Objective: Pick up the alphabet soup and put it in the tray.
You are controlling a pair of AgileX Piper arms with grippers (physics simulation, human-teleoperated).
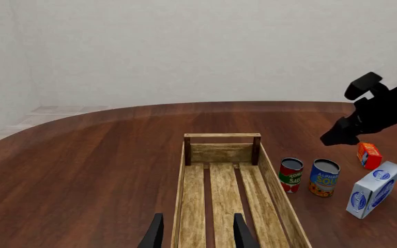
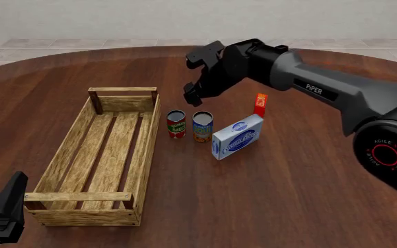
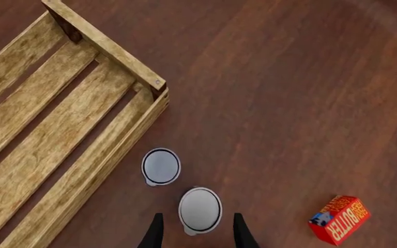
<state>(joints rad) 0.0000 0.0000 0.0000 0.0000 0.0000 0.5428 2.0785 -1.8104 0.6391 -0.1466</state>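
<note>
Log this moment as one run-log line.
phase: approach | right gripper: open, above alphabet soup | left gripper: open, idle over tray | soup: upright on table, beside red-green can

You have a red-and-green can standing upright on the dark wooden table. Near it, a white-and-blue carton stands on the table, with a small orange-red box just behind that.

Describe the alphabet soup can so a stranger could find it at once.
Start at the long wooden tray on the table. Just off its right side stand two small cans; the alphabet soup is the one farther from the tray, next to a white and blue box. Its label is blue and orange-yellow, while its neighbour is red and green.
</note>
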